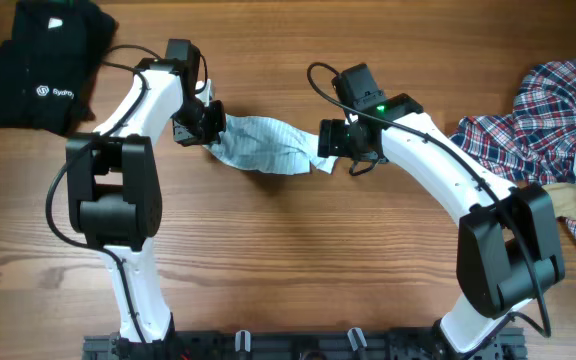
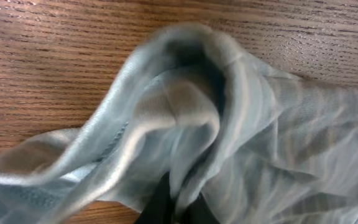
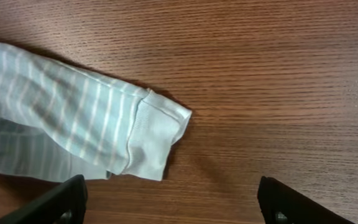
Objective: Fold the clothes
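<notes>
Striped garment [image 1: 263, 145] seemingly pinched in low left claw [image 1: 211, 125]; right claw [image 1: 326, 140] hovers spread, arm angled inward.

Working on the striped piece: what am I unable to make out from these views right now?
- Left wrist: the striped garment buries the left tool; how much cloth it pinches is hidden.
- Overhead: the left arm covers the garment's grasped end.
- Right wrist: the bottom edge cuts off the fingers of the right tool.
- Overhead: the right edge cuts the plaid shirt.
</notes>
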{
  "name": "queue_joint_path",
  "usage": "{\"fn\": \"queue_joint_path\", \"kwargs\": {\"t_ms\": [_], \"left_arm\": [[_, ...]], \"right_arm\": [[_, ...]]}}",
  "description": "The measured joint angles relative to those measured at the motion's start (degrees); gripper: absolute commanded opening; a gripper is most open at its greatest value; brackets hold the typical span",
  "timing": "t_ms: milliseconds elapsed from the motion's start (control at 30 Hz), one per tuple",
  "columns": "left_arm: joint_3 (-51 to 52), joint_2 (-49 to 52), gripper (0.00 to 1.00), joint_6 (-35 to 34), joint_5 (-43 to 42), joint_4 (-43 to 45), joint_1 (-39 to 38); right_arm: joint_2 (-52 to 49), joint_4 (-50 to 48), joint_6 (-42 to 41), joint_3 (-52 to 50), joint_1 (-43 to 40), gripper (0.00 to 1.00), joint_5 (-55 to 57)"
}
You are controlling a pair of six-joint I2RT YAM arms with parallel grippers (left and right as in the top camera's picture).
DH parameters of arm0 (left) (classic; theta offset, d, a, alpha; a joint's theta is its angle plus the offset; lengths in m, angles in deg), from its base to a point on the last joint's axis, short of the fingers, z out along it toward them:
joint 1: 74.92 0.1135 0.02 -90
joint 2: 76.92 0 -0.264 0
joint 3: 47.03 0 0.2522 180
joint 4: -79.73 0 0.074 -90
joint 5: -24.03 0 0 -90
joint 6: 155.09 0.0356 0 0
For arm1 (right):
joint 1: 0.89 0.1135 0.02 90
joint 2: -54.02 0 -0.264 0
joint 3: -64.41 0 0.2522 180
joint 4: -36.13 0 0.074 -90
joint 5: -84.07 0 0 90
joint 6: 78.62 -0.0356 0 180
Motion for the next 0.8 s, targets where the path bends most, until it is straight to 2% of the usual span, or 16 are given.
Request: {"fn": "queue_joint_path", "kwargs": {"t_ms": [233,567,800], "left_arm": [[0.00,-0.83,0.04,0.00,0.02,-1.75,-0.02],[0.00,-10.45,0.04,0.00,0.22,-5.31,-0.02],[0.02,-10.47,0.04,0.00,8.61,-4.66,0.00]], "right_arm": [[0.00,0.00,0.00,0.00,0.00,0.89,0.04],[0.00,0.00,0.02,0.00,0.00,0.89,1.51],[0.00,0.09,0.02,0.00,0.00,0.89,1.51]]}}
